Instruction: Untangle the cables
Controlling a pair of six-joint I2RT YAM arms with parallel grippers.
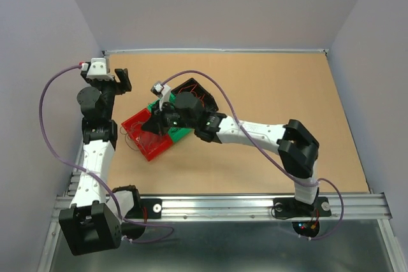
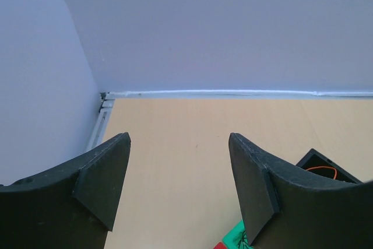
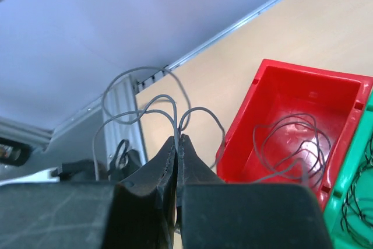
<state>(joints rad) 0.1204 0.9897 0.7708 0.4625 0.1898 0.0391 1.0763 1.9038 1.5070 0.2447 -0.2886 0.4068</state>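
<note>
Clenched on a thin grey cable (image 3: 145, 106), the right pincer (image 3: 178, 139) is seen just beside the red bin (image 3: 309, 74), the strand's loops held up clear. One coil (image 3: 288, 138) lies in that bin, dark cables (image 3: 358, 214) in the green bin (image 3: 338, 196) and orange ones (image 2: 322, 169) in the black bin (image 2: 317, 157). The left pincer (image 2: 178, 144) is released and empty above the worktop (image 2: 186, 126). Sorting is judged well advanced, with the held strand left to be placed.
</note>
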